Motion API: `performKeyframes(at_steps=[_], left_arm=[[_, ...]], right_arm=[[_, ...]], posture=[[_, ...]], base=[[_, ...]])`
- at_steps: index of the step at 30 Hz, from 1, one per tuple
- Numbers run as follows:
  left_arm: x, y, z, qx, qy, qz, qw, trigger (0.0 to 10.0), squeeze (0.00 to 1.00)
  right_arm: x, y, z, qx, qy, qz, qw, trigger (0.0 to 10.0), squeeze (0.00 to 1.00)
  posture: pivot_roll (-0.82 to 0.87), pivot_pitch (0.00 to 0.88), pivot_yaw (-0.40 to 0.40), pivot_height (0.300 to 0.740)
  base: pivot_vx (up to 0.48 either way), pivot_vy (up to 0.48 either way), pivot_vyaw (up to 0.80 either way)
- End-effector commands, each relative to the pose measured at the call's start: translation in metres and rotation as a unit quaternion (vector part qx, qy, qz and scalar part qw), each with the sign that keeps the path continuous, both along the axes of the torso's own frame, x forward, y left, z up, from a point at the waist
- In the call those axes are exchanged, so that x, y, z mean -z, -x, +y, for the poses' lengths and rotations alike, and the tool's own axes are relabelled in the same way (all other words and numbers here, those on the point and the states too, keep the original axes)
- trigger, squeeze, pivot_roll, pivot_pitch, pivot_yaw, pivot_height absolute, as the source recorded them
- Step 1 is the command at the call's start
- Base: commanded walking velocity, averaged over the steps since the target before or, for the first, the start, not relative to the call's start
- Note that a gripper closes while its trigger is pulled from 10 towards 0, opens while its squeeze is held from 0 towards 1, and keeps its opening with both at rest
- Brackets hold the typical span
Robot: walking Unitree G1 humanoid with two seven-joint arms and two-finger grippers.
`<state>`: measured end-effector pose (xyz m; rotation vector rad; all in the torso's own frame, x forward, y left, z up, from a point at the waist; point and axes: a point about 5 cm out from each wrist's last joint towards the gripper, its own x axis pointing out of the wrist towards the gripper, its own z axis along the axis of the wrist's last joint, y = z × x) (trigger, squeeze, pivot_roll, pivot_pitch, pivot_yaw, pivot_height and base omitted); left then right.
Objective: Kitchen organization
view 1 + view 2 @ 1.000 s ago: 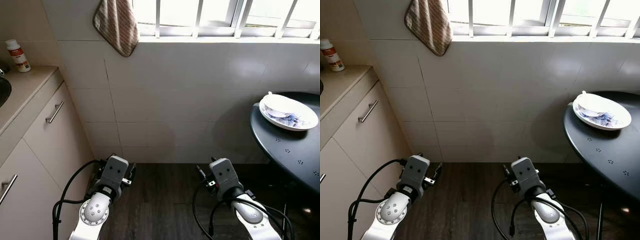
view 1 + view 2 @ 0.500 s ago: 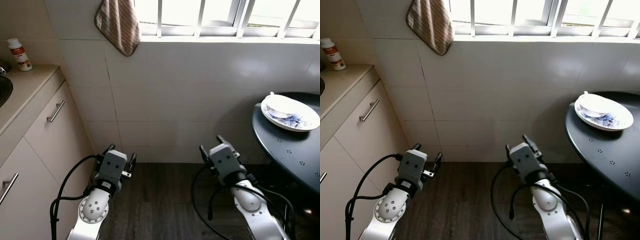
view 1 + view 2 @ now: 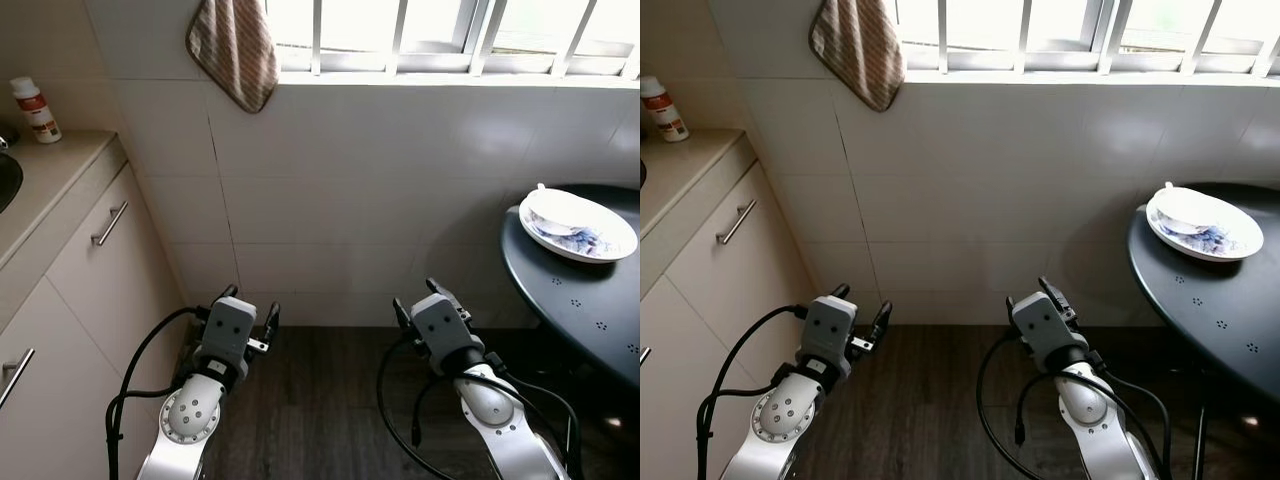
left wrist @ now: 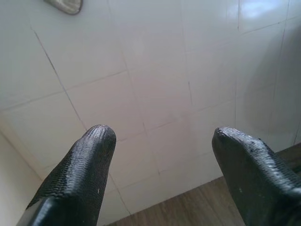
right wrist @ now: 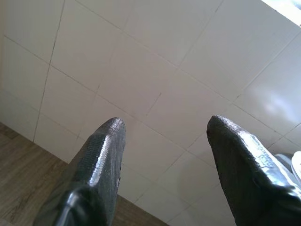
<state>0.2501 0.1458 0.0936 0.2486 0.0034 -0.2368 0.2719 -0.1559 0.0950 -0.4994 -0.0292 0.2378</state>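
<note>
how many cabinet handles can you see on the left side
2. One handle sits on the upper cabinet front below the counter; another is on the nearer, lower front, cut off by the picture's edge. More may be hidden.

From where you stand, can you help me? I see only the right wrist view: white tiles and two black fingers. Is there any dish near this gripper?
Observer: Yes. A white plate with a blue pattern lies on a dark round table, on the robot's right.
Operator: Is the right gripper touching that table?
Observer: No. The right gripper is open, apart from the table, pointing at the tiled wall.
Operator: And the left side?
Observer: The left gripper is open too, beside a cabinet; a small bottle stands on its counter.
</note>
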Motion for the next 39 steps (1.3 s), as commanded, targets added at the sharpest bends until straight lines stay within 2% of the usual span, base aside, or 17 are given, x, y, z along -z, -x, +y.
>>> performKeyframes(at_steps=[1, 9, 33, 39], left_arm=[[0.0001, -0.0011, -0.0008, 0.005, -0.003, -0.003, 1.000, 10.0, 0.00], [0.0011, -0.0013, -0.0022, 0.011, -0.005, -0.002, 1.000, 10.0, 0.00], [0.0018, -0.0034, -0.0029, 0.012, -0.003, 0.001, 1.000, 10.0, 0.00], [0.0020, -0.0037, -0.0026, 0.012, -0.002, 0.001, 1.000, 10.0, 0.00]], right_arm=[[-0.0022, -0.0024, -0.0006, 0.004, -0.013, -0.003, 1.000, 10.0, 0.00], [-0.0002, -0.0037, 0.0007, 0.001, -0.006, 0.000, 1.000, 10.0, 0.00], [0.0017, -0.0058, -0.0003, 0.002, -0.007, 0.010, 1.000, 10.0, 0.00], [0.0018, -0.0061, -0.0004, 0.003, -0.008, 0.010, 1.000, 10.0, 0.00]], posture=[[0.02, 0.000, -0.029, 0.740], [0.02, 0.000, -0.030, 0.740], [0.02, 0.000, -0.033, 0.740], [0.02, 0.000, -0.034, 0.740]], base=[[0.319, 0.000, 0.00], [0.348, 0.000, 0.00], [0.318, -0.339, 0.00], [0.124, -0.041, 0.00]])
